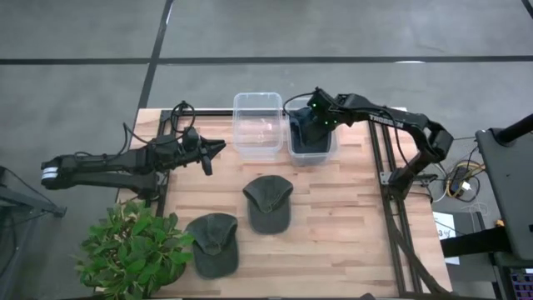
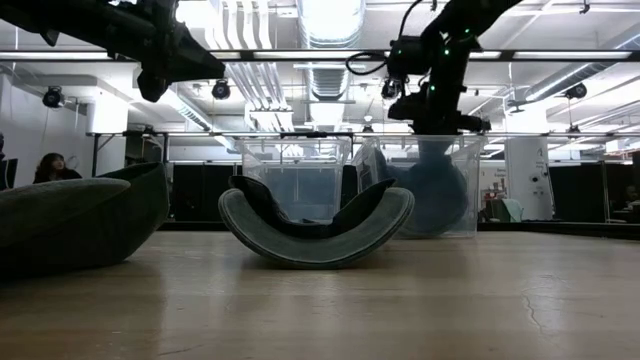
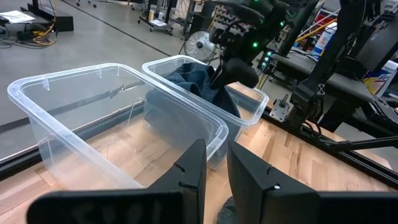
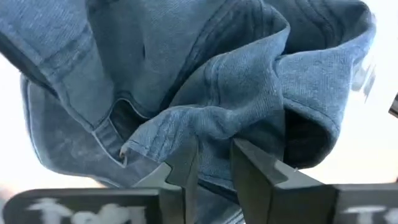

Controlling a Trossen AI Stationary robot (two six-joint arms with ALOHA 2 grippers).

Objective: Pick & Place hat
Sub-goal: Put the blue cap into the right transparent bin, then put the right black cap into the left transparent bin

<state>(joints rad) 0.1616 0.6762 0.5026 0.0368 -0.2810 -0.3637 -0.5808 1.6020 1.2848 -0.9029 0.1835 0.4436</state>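
Observation:
A blue denim hat hangs inside the right clear bin, under my right gripper, which is shut on it. The left clear bin holds nothing that I can see. Two dark green hats lie on the table: one at the middle, crown down with its brim curled up, and one nearer the plant. My left gripper hovers slightly open, left of the bins and above the table. My right gripper pinches a bunched fold of the blue hat's cloth between its two fingers, coming from above and pointing down. The hat hangs below the fingers, with its body down inside the right bin. Whether it rests on the bin's floor, I cannot tell.
A potted plant stands at the table's near left corner. Black frame rails run along the table's right side. Bare wood lies right of the middle hat. A person sits far off in the room.

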